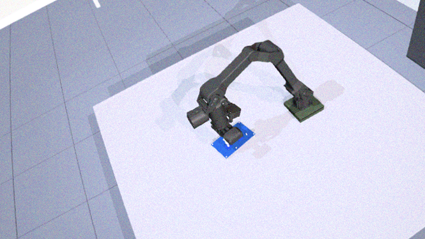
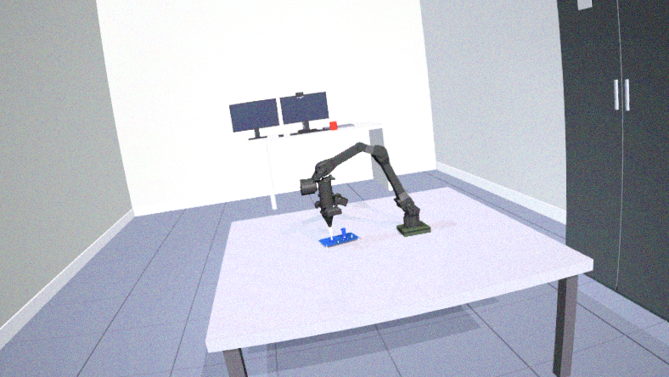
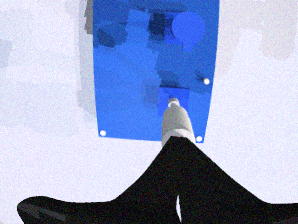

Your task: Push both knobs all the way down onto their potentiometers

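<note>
The blue circuit board (image 1: 225, 152) (image 2: 325, 243) (image 3: 120, 95) stands on the table. A tall white tapered knob (image 2: 330, 233) (image 3: 177, 122) stands over a square blue potentiometer (image 3: 164, 95) near one end of the board. My gripper (image 2: 330, 226) (image 3: 177, 144) is shut and empty, pointing down. Its tips meet the top of the white knob, seemingly touching it. A round blue knob (image 2: 343, 232) (image 3: 188, 27) stands upright over the other potentiometer, farther along the board; a gap beneath it cannot be judged. In the top view the gripper body hides the blue knob and the tips.
The arm's dark green base (image 1: 303, 112) (image 2: 413, 229) stands on the white table (image 1: 302, 186) (image 2: 397, 285), to the right of the board. A small white-topped post (image 3: 206, 81) stands at the board's edge near the knobs. The desk with monitors is well beyond the table.
</note>
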Robot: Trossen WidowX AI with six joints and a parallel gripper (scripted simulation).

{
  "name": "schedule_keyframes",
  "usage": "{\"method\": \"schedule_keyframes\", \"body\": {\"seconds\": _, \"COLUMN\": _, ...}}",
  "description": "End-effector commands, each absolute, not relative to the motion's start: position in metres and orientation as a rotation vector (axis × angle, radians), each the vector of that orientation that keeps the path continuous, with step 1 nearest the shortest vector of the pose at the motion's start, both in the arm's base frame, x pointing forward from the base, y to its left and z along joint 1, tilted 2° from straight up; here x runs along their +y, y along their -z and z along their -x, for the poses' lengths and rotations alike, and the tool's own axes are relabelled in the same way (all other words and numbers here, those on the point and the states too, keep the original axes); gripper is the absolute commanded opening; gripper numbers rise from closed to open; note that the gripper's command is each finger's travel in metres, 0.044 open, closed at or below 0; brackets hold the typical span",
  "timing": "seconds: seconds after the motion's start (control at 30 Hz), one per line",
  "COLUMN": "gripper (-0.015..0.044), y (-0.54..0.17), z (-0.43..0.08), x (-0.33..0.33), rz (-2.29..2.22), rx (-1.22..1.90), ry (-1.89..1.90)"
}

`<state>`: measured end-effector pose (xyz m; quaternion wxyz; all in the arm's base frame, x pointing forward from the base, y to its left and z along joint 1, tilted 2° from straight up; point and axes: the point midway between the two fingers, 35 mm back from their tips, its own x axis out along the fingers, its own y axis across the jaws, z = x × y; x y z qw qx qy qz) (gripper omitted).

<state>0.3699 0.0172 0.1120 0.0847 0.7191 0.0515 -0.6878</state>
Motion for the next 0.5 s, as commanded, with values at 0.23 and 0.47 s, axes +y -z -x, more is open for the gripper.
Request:
{"method": "schedule_keyframes", "body": {"seconds": 0.23, "gripper": 0.0000, "y": -0.1108, "z": -0.3701, "x": 0.0177, "rz": -2.148, "rx": 0.155, "ry": 2.055}}
{"method": "schedule_keyframes", "body": {"seconds": 0.47, "gripper": 0.0000, "y": -0.1065, "z": -0.3702, "x": 0.0175, "rz": -2.148, "rx": 0.155, "ry": 2.055}}
